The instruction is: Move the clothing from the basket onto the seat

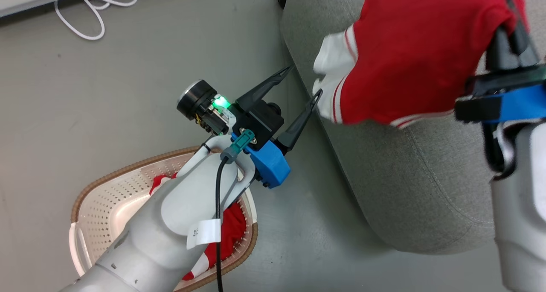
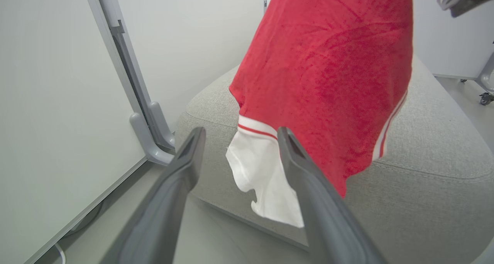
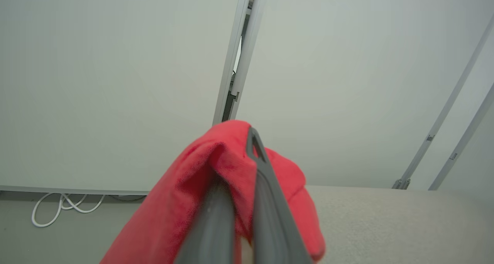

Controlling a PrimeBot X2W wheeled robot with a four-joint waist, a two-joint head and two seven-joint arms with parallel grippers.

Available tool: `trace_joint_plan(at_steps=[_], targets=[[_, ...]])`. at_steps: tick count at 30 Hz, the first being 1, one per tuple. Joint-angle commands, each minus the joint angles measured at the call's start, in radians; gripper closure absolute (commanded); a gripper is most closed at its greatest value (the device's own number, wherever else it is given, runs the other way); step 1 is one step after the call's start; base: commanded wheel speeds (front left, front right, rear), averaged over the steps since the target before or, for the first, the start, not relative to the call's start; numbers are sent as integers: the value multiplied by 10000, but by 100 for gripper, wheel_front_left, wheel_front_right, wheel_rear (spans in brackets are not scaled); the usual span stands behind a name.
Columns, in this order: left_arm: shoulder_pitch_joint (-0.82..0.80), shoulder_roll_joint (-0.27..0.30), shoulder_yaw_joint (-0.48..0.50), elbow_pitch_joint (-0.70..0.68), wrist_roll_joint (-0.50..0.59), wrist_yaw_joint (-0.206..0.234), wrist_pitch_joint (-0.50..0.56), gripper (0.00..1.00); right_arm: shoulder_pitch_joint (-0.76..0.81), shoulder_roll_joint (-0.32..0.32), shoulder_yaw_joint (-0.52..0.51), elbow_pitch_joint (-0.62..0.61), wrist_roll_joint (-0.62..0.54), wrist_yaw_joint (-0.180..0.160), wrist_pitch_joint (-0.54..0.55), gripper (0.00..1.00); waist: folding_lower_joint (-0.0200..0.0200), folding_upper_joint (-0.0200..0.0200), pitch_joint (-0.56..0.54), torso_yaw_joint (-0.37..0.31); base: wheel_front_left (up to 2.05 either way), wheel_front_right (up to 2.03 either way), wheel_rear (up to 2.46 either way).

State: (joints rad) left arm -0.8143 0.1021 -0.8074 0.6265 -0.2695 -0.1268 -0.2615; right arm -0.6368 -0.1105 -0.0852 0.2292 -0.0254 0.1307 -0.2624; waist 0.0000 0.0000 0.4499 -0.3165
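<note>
A red garment [image 1: 409, 57] with white trim hangs over the grey seat [image 1: 422, 185], its white sleeve dangling past the seat's left edge. My right gripper [image 1: 512, 23] is shut on its top fold, with red cloth pinched between the two fingers [image 3: 266, 202]. My left gripper [image 1: 305, 83] stands open just left of the seat, its fingertips near the white sleeve [image 2: 262, 175] and nothing between them. A second red garment [image 1: 228, 232] lies in the cream basket [image 1: 106, 202], partly hidden under my left forearm.
The basket sits on the grey floor at the lower left, apart from the seat. A white cable [image 1: 91, 10] lies coiled on the floor by a pale wall panel [image 2: 58, 102] at the far side. A castor [image 2: 484, 98] stands beyond the seat.
</note>
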Motion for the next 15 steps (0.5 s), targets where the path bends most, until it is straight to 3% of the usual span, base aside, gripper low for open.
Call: trace_joint_plan(at_steps=[1, 15], targets=[[-178, 118, 48, -52, 89, 40, -21, 0, -324, -135, -151, -122, 65, 1, -38, 100, 0, 0, 321, 37, 0, 0, 0], [-1064, 662, -21, -722, 328, 116, 330, 0, -3221, -2214, -3242, -390, 523, 1, -38, 100, 0, 0, 2150, 258, 0, 0, 0]])
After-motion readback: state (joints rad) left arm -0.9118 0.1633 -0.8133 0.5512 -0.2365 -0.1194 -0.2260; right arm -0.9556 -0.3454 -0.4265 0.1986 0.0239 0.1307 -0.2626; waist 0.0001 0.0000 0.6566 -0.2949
